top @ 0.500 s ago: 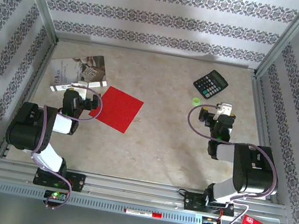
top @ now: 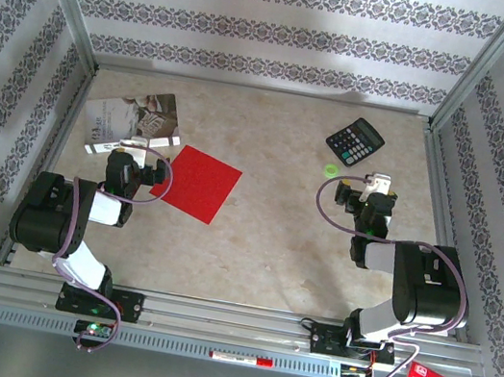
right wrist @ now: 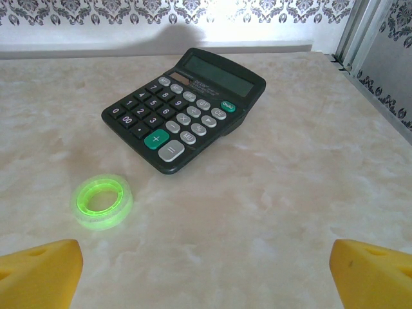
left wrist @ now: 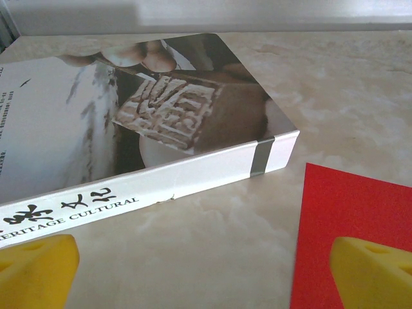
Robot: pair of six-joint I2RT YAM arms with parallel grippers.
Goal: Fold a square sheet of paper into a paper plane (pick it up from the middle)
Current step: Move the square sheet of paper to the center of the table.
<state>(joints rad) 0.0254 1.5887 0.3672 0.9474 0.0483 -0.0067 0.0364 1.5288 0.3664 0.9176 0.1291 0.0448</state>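
Nothing visibly changes from the previous overhead frame, so folding has yet to begin. The square sheet of paper (top: 200, 184) lies flat at centre-left of the frame. The left gripper (left wrist: 205, 273) and right gripper (right wrist: 206, 275) are spread wide, gripping nothing. The box's (left wrist: 148, 122) spine, lower left in the wrist view, reads "CULTURAL", preceded by what is probably "HERITAGE".
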